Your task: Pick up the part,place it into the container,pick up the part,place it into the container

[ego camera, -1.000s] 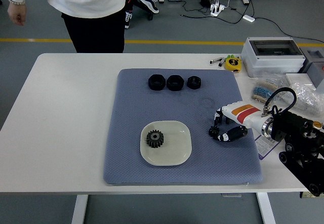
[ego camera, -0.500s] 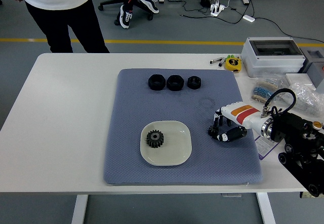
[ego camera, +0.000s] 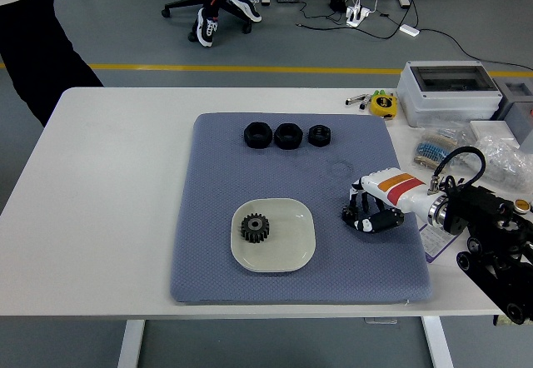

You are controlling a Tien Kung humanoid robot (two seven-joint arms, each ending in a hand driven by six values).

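Note:
A black gear point(ego camera: 255, 229) lies in a white squarish dish point(ego camera: 287, 256) near the front of a blue-grey mat point(ego camera: 216, 168). Three black round parts lie in a row at the mat's far side: the left one point(ego camera: 257, 135), the middle one point(ego camera: 288, 136) and a smaller right one point(ego camera: 319, 135). My right hand point(ego camera: 366, 213), white with an orange stripe, hovers low over the mat's right side, to the right of the dish. Its fingers are closing around a small black gear. My left arm is out of view.
A grey electrical box point(ego camera: 448, 92), a yellow tape measure point(ego camera: 383, 103), pens and plastic bags point(ego camera: 500, 156) crowd the table's right side. A person point(ego camera: 33, 43) stands at the far left corner, past the table.
The person has walked left along the far side, now almost out of the picture. My right hand has drifted slightly left and its fingers have drawn in a little. The parts have not moved.

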